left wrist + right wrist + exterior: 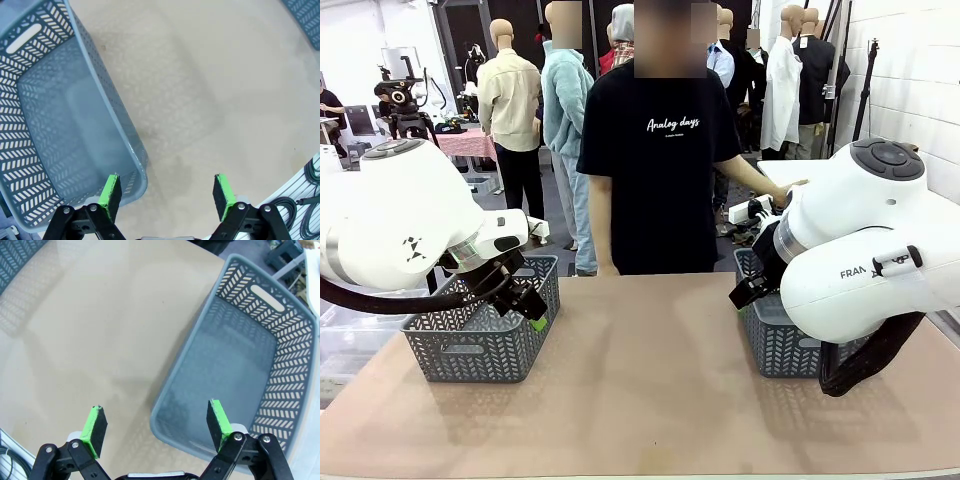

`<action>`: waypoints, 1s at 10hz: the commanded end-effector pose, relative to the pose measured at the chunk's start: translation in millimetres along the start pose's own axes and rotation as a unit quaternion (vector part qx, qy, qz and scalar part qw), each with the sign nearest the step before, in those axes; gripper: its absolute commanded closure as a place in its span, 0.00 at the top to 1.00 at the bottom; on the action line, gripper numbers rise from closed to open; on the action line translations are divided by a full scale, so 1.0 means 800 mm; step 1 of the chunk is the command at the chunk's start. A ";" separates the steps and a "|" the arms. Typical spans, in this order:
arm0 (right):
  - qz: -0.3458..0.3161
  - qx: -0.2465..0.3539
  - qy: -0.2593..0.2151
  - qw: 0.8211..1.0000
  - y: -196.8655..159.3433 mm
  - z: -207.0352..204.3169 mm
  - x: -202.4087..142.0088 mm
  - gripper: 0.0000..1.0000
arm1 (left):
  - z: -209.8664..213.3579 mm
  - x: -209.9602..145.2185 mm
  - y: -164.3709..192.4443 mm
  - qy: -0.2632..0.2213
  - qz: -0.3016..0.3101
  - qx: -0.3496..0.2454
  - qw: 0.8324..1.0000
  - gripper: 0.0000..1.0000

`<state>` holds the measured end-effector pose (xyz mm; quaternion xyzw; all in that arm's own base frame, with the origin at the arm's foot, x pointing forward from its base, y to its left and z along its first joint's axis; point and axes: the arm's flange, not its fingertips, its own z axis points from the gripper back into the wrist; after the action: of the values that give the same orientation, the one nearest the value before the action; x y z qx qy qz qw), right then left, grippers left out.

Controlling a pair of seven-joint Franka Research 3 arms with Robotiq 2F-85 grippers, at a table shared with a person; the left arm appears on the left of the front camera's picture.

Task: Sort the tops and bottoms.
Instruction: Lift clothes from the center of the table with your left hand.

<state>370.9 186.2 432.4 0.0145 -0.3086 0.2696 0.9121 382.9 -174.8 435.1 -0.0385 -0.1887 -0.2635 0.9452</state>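
The tops and the bottoms are out of view. My left gripper [527, 298] [166, 194] hangs open over the right front corner of the left grey basket [470, 345] [131, 131], with nothing between its green pads. My right gripper [745, 292] [157, 423] is also open and empty. It hovers at the inner edge of the right grey basket [775, 345] [200, 347]. The parts of both baskets seen in the wrist views are empty.
A person [655, 160] in a black T-shirt with white script stands at the far side of the table, one hand resting off to the right. The tan tabletop [640, 390] stretches bare between the two baskets.
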 end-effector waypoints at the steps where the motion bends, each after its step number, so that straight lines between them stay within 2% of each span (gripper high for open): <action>1: 0.001 0.002 0.001 1.000 0.001 -0.001 0.000 1.00 | 0.000 -0.003 0.001 0.002 -0.005 0.003 1.000 0.96; 10: 0.001 0.002 0.001 1.000 0.001 -0.001 0.000 1.00 | 0.000 -0.003 0.001 0.002 -0.005 0.003 1.000 0.96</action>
<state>370.9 186.2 432.4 0.0145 -0.3086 0.2696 0.9121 382.9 -174.8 435.1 -0.0385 -0.1887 -0.2635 0.9452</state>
